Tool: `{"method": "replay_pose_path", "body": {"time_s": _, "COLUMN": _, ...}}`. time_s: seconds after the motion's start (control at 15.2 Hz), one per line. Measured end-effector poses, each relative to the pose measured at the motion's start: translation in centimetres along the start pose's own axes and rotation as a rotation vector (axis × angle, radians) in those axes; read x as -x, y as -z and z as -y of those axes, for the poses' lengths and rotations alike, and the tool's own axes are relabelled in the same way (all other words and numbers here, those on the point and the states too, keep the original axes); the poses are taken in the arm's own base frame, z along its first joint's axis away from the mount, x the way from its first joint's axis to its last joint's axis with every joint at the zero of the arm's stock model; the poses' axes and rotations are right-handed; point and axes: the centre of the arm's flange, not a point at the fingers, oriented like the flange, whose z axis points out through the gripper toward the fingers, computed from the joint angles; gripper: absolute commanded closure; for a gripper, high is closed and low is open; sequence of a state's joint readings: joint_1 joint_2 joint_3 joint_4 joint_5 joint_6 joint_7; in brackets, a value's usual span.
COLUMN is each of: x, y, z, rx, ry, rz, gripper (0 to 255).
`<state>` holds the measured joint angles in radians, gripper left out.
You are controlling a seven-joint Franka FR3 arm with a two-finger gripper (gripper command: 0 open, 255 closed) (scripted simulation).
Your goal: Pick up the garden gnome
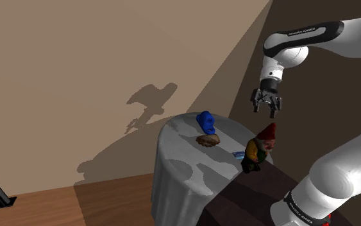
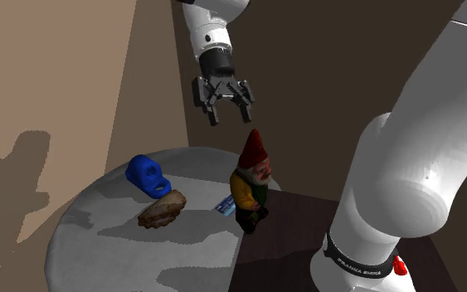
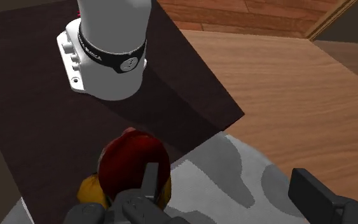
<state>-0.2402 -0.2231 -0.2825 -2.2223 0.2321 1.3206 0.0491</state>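
1. Arm: the white Franka arm (image 1: 339,176) goes up from the dark box stand (image 1: 249,199) at the shoulder view's lower right. It re-enters at that view's upper right, with the last link running leftward and the wrist bent straight down.
2. Pincer: the all-black two-finger pincer (image 1: 267,110) points down at the counter with its fingers spread apart, holding nothing. In the second exterior view the pincer (image 2: 230,116) hangs above the gnome's hat tip, a little toward that view's left, with clear air between them.
3. Task thing: the garden gnome with a red pointed hat, yellow jacket and dark legs (image 1: 260,149) stands upright at the edge of the round pale-grey counter (image 1: 172,173), right where it meets the stand.
4. Wrist view: the gnome's red hat (image 3: 133,165) lies under one finger (image 3: 151,181). The other finger (image 3: 308,188) stands well apart from it, over bare counter top. The arm's white base (image 3: 107,57) sits on the stand beyond the gnome.
5. Other things on the counter: a bright blue blocky object (image 2: 147,174), and just beside it a flat brown crusty piece (image 2: 162,209). A small blue-and-white card (image 2: 224,206) lies near the gnome's feet.
6. Surroundings: tan wall with the arm's shadow (image 1: 150,103), and a wooden floor (image 1: 76,205).
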Motion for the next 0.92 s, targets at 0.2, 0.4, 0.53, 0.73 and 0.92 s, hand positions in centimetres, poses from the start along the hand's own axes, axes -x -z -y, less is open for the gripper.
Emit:
{"method": "replay_pose_path", "body": {"time_s": 0.2, "x": -1.6, "y": -2.1, "z": -5.0, "rx": -0.082, "ry": -0.146, "rz": 0.132, "gripper": 0}}
{"method": "replay_pose_path", "body": {"time_s": 0.4, "x": -2.8, "y": -4.2, "z": -7.9, "rx": -0.131, "ry": -0.233, "rz": 0.213, "gripper": 0}}
{"method": "replay_pose_path", "body": {"time_s": 0.53, "x": -3.4, "y": -5.0, "z": -8.3, "rx": -0.136, "ry": -0.243, "rz": 0.222, "gripper": 0}}
{"method": "replay_pose_path", "body": {"time_s": 0.73, "x": -4.3, "y": -6.2, "z": -8.7, "rx": -0.138, "ry": -0.246, "rz": 0.225, "gripper": 0}}
{"method": "replay_pose_path", "body": {"time_s": 0.92, "x": -5.2, "y": -7.0, "z": -9.1, "rx": -0.138, "ry": -0.246, "rz": 0.226, "gripper": 255}}
